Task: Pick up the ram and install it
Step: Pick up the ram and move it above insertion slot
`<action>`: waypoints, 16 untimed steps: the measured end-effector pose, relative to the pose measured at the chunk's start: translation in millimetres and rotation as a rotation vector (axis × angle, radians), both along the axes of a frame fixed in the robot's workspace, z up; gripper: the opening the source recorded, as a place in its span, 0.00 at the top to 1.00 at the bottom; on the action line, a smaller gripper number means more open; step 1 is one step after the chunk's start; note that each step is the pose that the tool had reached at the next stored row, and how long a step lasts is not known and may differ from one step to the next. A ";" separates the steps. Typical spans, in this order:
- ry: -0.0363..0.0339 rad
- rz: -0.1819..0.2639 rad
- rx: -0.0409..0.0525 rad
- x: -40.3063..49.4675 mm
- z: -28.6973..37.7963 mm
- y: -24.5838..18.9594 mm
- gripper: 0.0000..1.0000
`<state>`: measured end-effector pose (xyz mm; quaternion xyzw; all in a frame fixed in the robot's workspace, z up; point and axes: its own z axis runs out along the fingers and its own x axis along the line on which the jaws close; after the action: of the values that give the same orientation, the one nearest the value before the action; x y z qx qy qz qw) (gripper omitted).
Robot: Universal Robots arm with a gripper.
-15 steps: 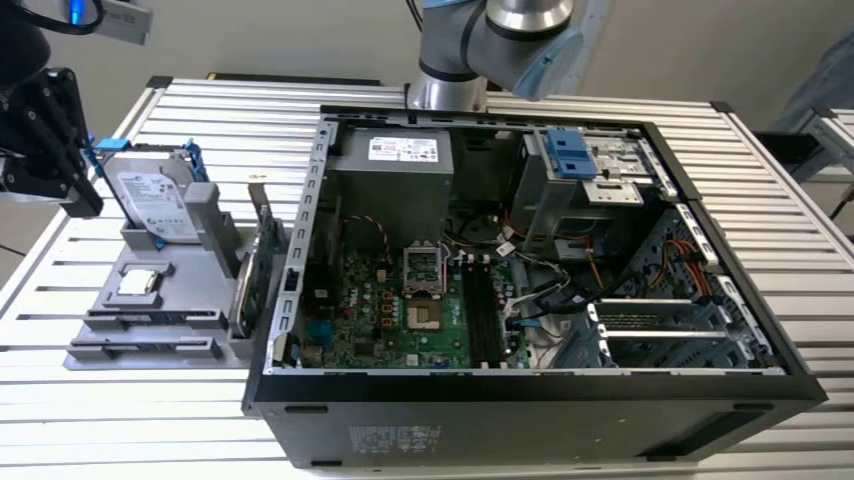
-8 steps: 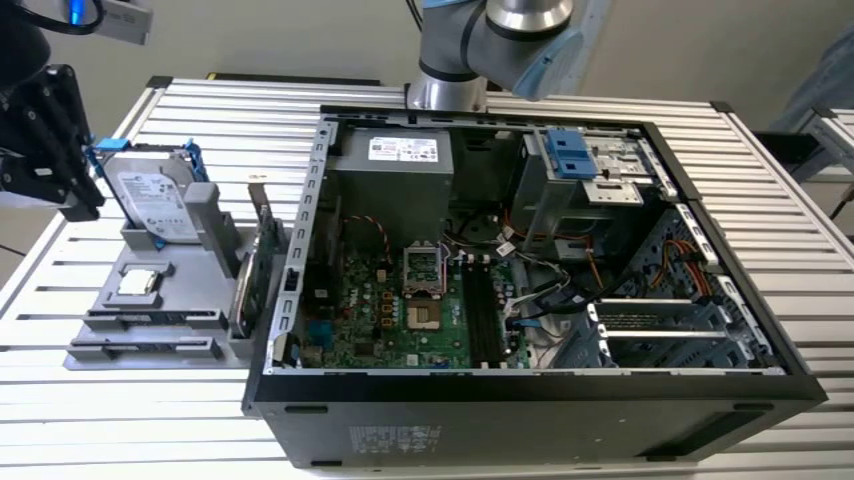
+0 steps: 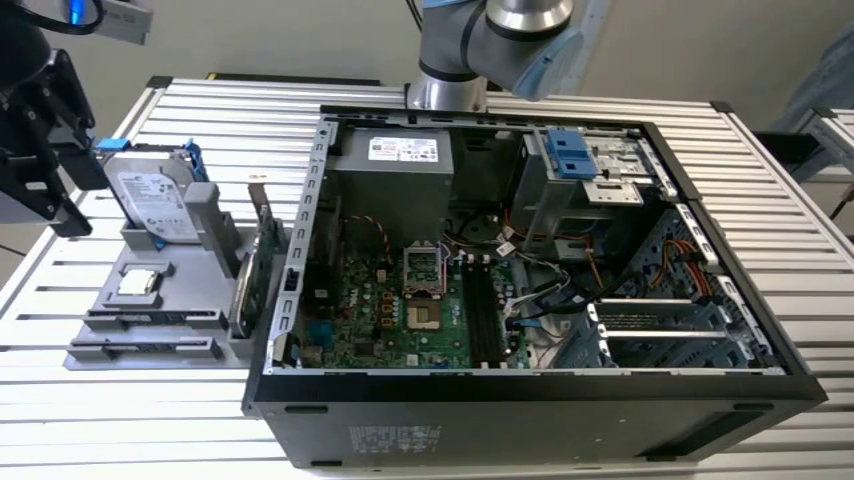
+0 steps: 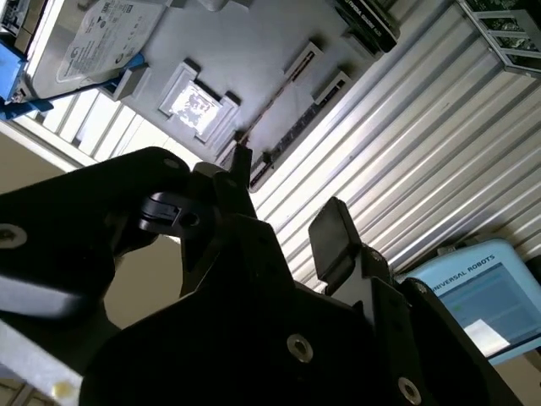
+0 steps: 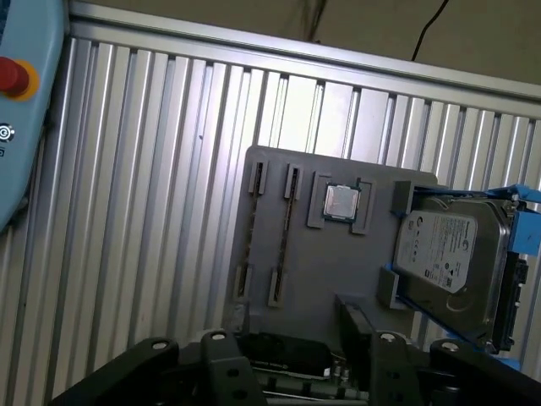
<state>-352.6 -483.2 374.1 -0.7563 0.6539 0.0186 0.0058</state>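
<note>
gripper (image 4: 286,190) hovering at the exterior view's upper left, fingers (image 4: 331,233) spread and empty, ram (image 5: 284,230) standing on edge in the grey holder (image 5: 330,262) on the ribbed surface (image 5: 152,211)

You have a ribbed metal table (image 3: 147,425) carrying a grey parts holder (image 3: 187,305) just beside an open black computer case (image 3: 534,425).

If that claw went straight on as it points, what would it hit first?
Probably the gray tray, about where the thin ram stands on edge; the gripper points there, though depth is unclear.
</note>
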 end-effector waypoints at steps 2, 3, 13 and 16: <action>0.0000 0.000 0.0000 0.0 0.0 0.0 0.00; 0.0000 0.000 -0.0001 0.0 0.0 0.0 0.00; 0.0001 -0.058 -0.0004 0.0 -0.1 0.1 0.00; 0.0000 -0.090 -0.0002 0.0 -0.3 0.1 0.00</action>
<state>-352.6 -483.1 373.8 -0.7260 0.6874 0.0183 0.0066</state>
